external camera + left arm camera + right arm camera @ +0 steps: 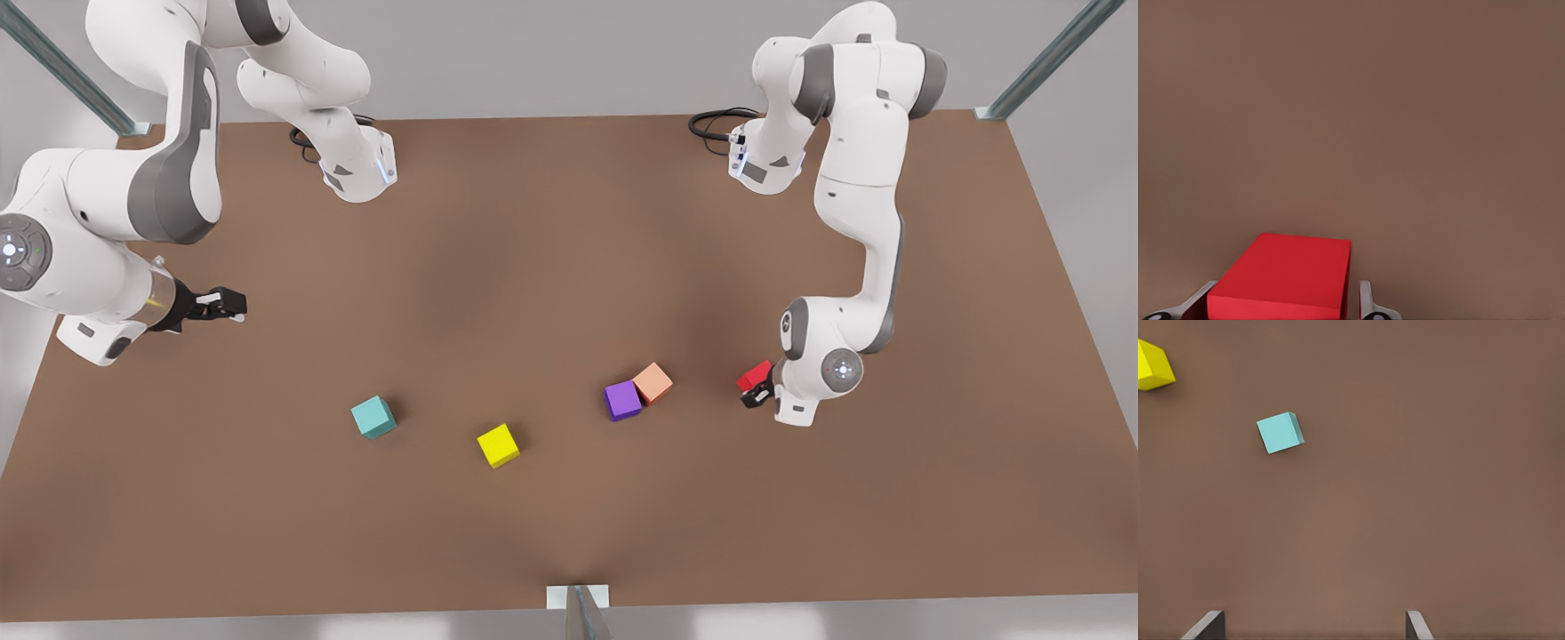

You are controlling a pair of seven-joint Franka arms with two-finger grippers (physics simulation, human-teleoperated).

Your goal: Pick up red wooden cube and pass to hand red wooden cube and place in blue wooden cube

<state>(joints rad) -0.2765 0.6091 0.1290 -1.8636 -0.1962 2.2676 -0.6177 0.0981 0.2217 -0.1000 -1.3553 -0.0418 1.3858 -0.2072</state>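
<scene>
A bare brown table [551,267] stands against a grey wall. On the front view's right, the left gripper [756,391] clamps the red wooden cube [755,376] above it. The purple cube [622,400] touches the salmon cube [654,382]; a yellow cube [498,445] sits nearby. The right gripper [222,305], fingers wide, hovers well apart from the blue wooden cube [373,417].

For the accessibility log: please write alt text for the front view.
The left gripper, at the front view's right, holds the red wooden cube. The open right gripper waits at the left above the brown table, where teal blue wooden cube, yellow cube, purple cube and salmon cube lie.
</scene>
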